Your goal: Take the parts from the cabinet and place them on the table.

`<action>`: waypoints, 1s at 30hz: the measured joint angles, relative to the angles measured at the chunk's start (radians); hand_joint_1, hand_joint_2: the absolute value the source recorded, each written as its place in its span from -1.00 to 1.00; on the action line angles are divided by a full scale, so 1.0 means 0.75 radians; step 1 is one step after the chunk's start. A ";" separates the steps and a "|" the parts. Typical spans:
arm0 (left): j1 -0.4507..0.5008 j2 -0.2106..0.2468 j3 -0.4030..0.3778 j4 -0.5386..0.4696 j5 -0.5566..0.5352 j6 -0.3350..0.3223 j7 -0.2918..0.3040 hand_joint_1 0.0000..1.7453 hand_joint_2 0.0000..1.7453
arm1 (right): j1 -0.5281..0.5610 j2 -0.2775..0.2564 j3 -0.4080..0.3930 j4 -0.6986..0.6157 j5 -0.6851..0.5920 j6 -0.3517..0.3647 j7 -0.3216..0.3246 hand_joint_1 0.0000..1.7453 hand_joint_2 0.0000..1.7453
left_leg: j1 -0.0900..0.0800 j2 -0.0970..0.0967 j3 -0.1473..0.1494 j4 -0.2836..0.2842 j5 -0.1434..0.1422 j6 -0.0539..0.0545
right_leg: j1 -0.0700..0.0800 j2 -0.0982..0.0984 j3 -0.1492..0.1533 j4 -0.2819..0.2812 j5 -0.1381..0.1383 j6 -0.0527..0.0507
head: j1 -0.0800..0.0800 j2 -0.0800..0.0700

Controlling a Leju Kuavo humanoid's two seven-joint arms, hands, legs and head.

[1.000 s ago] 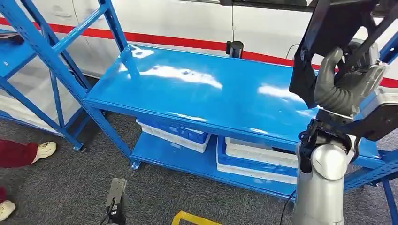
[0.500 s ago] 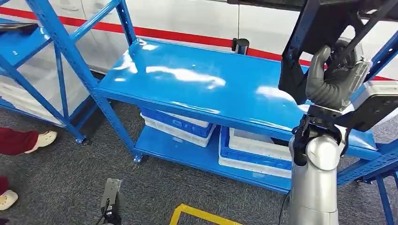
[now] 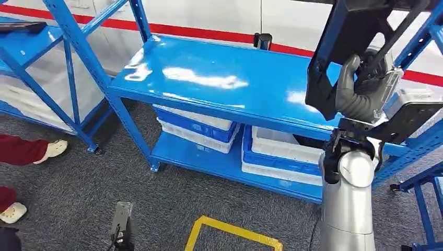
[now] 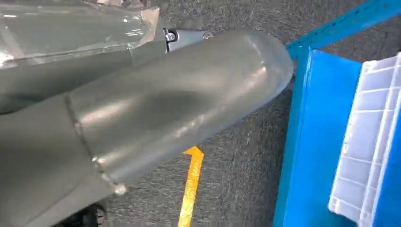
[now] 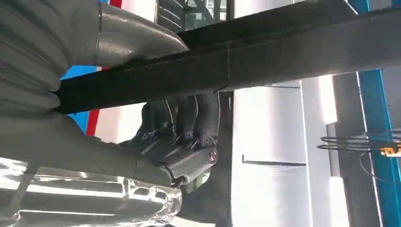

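Note:
My right hand (image 3: 364,93) is raised at the right of the head view and grips a large black frame-shaped part (image 3: 345,49) by its lower edge. The part hangs above the right end of the blue shelf top (image 3: 219,83), which is bare and glossy. In the right wrist view the dark fingers (image 5: 189,118) curl around the part's black bar (image 5: 246,66). The left wrist view has my left hand's thick grey thumb (image 4: 170,104) over grey carpet; its fingers are hidden.
White and blue bins (image 3: 198,129) (image 3: 282,156) sit on the lower shelf. Another blue rack (image 3: 68,57) stands at the left, and a blue upright (image 3: 424,39) at the right. A person's shoe (image 3: 54,148) and yellow floor tape (image 3: 230,236) lie on the carpet.
The whole picture has shifted, so the camera has moved; the blue shelf now sits higher. My right hand still holds the black part.

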 joint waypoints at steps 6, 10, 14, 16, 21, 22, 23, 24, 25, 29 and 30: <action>0.013 0.017 0.025 0.000 0.010 -0.006 -0.011 -1.00 -1.00 | 0.004 0.017 -0.002 0.032 -0.003 0.009 -0.012 1.00 1.00 | 0.028 -0.004 -0.110 0.416 -0.213 -0.083 | 0.001 -0.003 -0.053 -0.127 0.083 -0.092 | -0.014 0.000; 0.006 0.017 0.028 -0.001 0.010 -0.007 -0.011 -1.00 -1.00 | 0.001 0.020 -0.003 0.033 -0.002 0.009 -0.013 1.00 1.00 | 0.030 -0.008 0.181 0.036 -0.181 -0.073 | 0.003 -0.002 -0.094 -0.126 0.124 -0.059 | -0.014 0.000; 0.007 0.017 0.029 -0.002 0.010 -0.007 -0.011 -1.00 -1.00 | -0.001 0.024 -0.005 0.034 -0.002 0.010 -0.015 1.00 1.00 | 0.005 -0.011 0.154 0.011 -0.146 -0.026 | 0.002 -0.006 -0.103 -0.141 0.171 -0.015 | -0.009 0.000; 0.003 0.017 0.029 -0.002 0.000 -0.007 -0.006 -1.00 -1.00 | 0.005 0.017 -0.011 0.035 -0.006 0.004 -0.019 1.00 1.00 | 0.009 -0.003 0.124 0.001 -0.106 0.002 | -0.001 -0.004 -0.152 -0.089 0.097 -0.030 | -0.010 0.000; 0.002 0.010 0.027 -0.002 -0.034 0.002 0.011 -1.00 -1.00 | 0.045 0.000 -0.023 0.035 -0.006 -0.013 -0.026 1.00 1.00 | -0.006 0.001 0.017 0.003 -0.023 0.021 | 0.007 -0.002 -0.223 0.293 -0.083 -0.037 | -0.001 0.000; 0.002 0.008 0.027 -0.002 -0.035 0.001 0.012 -1.00 -1.00 | 0.052 -0.003 -0.027 0.034 -0.006 -0.015 -0.027 1.00 1.00 | -0.009 0.001 -0.005 0.004 -0.007 0.020 | 0.014 -0.002 -0.178 0.258 -0.048 -0.026 | 0.001 0.000; 0.002 0.007 0.026 -0.002 -0.038 0.000 0.013 -1.00 -1.00 | 0.059 -0.004 -0.031 0.032 -0.006 -0.018 -0.029 1.00 1.00 | -0.012 0.000 -0.025 0.004 0.010 0.018 | 0.016 -0.002 -0.107 0.175 -0.011 -0.020 | 0.000 0.000; 0.001 0.006 0.024 -0.002 -0.046 -0.003 0.014 -1.00 -1.00 | 0.065 -0.005 -0.034 0.027 -0.006 -0.020 -0.032 1.00 1.00 | -0.013 -0.001 -0.041 0.005 0.027 0.015 | 0.021 -0.002 -0.017 0.060 -0.001 -0.027 | 0.001 0.000; 0.000 0.004 0.022 -0.002 -0.049 -0.002 0.015 -1.00 -1.00 | 0.070 -0.006 -0.037 0.016 -0.006 -0.022 -0.036 1.00 1.00 | -0.015 -0.001 -0.050 0.008 0.039 0.009 | 0.029 -0.002 0.085 -0.072 -0.040 -0.049 | 0.001 0.000; -0.001 0.001 0.022 -0.002 -0.054 0.003 0.016 -1.00 -1.00 | 0.095 -0.010 -0.046 -0.006 -0.014 -0.029 -0.051 1.00 1.00 | -0.015 0.002 -0.058 -0.005 0.093 -0.020 | 0.041 0.003 0.105 -0.169 -0.048 -0.080 | -0.005 0.000; 0.000 0.007 0.022 -0.002 -0.054 0.005 0.015 -1.00 -1.00 | 0.100 -0.012 -0.048 -0.006 -0.017 -0.030 -0.053 1.00 1.00 | -0.010 -0.003 -0.073 -0.002 0.091 -0.025 | 0.010 -0.001 0.100 -0.174 -0.027 -0.091 | 0.000 0.000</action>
